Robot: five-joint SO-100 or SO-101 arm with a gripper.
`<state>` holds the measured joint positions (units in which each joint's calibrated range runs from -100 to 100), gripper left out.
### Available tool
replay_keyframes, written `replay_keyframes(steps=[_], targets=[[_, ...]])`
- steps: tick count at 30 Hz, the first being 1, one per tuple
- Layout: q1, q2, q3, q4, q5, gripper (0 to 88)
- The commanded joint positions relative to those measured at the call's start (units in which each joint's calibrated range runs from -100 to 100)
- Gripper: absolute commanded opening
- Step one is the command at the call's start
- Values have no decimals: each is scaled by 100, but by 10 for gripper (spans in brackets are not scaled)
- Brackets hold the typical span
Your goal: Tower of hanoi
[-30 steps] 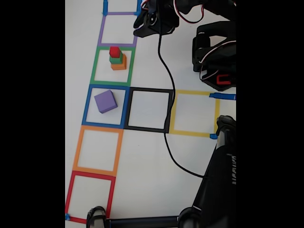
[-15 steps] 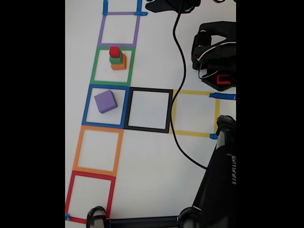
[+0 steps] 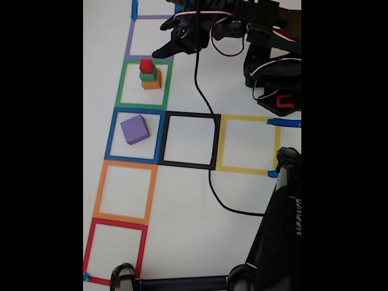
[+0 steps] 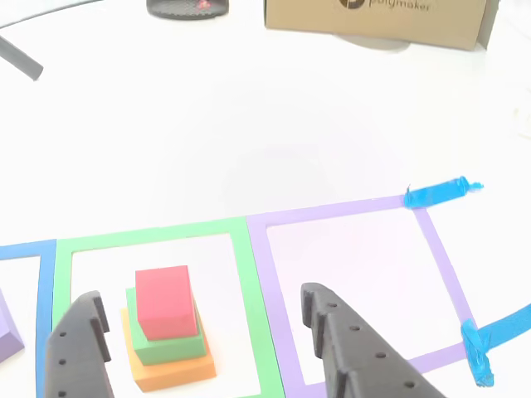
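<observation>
The tower of hanoi is split in two. A red cube (image 3: 146, 65) tops a green cube (image 3: 148, 76) and an orange cube (image 3: 151, 82) inside the green tape square. The purple cube (image 3: 134, 129) sits alone in the blue tape square. My gripper (image 3: 162, 39) hangs open over the purple tape square, just beyond the stack. In the other view the gripper (image 4: 199, 295) frames the stack, one finger either side of the red cube (image 4: 163, 300), green cube (image 4: 166, 344) and orange cube (image 4: 170, 369). Nothing is held.
The arm's base (image 3: 276, 73) stands at the upper right, and a black cable (image 3: 203, 109) trails across the black tape square (image 3: 190, 115). A black stand (image 3: 279, 230) fills the lower right. A cardboard box (image 4: 373, 21) sits beyond the squares.
The gripper, pulled back to the top edge half a second ago, has swung left and down toward the stack, open. The cable shifted with it. The cubes have not moved.
</observation>
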<state>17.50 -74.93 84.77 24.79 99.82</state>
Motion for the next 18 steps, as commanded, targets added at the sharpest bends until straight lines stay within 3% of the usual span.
replay_keyframes(steps=[1, 18], targets=[[-53, 545, 368, -1467, 18, 288], [-455, 4073, 568, -5475, 18, 298]])
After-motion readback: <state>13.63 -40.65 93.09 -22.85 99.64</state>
